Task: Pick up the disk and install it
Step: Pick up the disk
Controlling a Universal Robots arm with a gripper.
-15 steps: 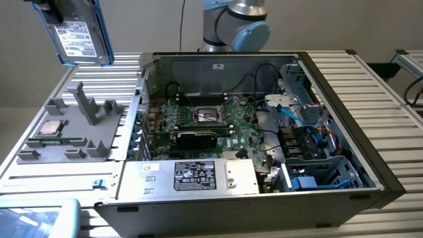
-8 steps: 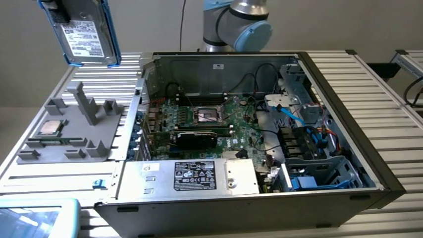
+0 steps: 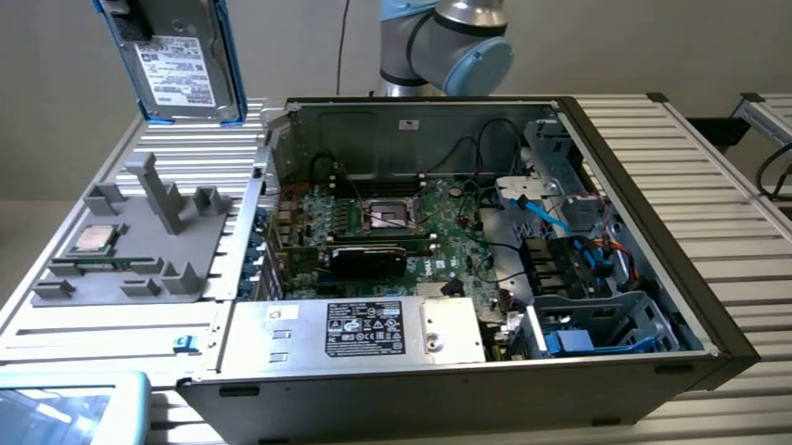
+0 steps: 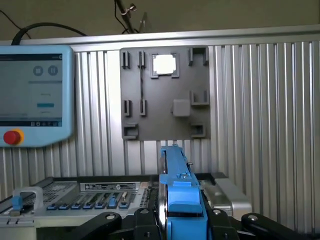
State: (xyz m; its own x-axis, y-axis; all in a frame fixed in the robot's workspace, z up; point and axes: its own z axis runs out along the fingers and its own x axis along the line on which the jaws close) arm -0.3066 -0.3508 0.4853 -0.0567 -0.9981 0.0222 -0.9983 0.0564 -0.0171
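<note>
Black fingers [image 4: 216,227] of the claw [image 4: 182,222] are being shown closest to the wrist camera. They are being pressed against both sides of the disk [image 4: 181,192], which is being gripped edge-on by its bright blue frame.

In the exterior view, the disk is being held upright in the air at the upper left. Its white label and silver metal face are being turned toward the camera. It is being held above the ribbed metal table [image 3: 693,167] and well apart from the open computer case [image 3: 433,399].

Below the disk, on the exterior view's left, a grey plastic tray [image 3: 136,269] is being supported by the table. A small square silver chip [image 3: 96,239] is being held in one of its pockets.

Inside the case, a green circuit board [image 3: 409,232], blue cables [image 3: 557,218] and a silver box with a black label [image 3: 359,329] are being shown.

A grey and blue arm joint [image 3: 446,42] is being seen behind the case. In the wrist view, a touchscreen controller [image 4: 32,95] with a red button [image 4: 13,136] is being shown on the table near the tray.
</note>
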